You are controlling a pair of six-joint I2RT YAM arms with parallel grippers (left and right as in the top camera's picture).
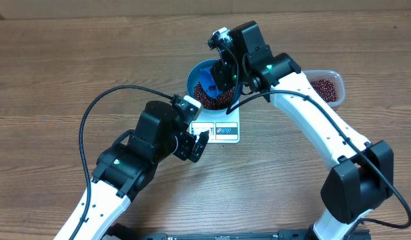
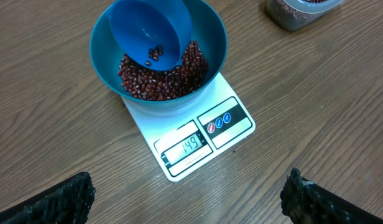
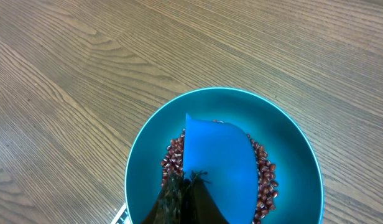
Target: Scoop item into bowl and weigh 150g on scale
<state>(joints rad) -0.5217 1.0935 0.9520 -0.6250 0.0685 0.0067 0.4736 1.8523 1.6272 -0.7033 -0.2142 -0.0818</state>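
The blue scoop [image 2: 151, 34] hangs tilted inside the bowl [image 2: 173, 106], its hollow facing the scale's front edge and its lip low against the beans [image 2: 160, 78]; a few beans lie in it. Its handle is hidden. The right gripper [image 3: 186, 182] is clamped on the scoop's rear end, fingers pressed together. The bright blue bowl sits on the white scale [image 2: 232, 140], which points a corner toward the left arm. Its display [image 2: 190, 147] reads 149; beside it are one red and two blue round marks, their print too small to read. The left gripper [image 2: 188, 199] hovers near the scale, jaws spread wide, holding nothing. A clear tub [image 1: 325, 87] of beans stands beyond.
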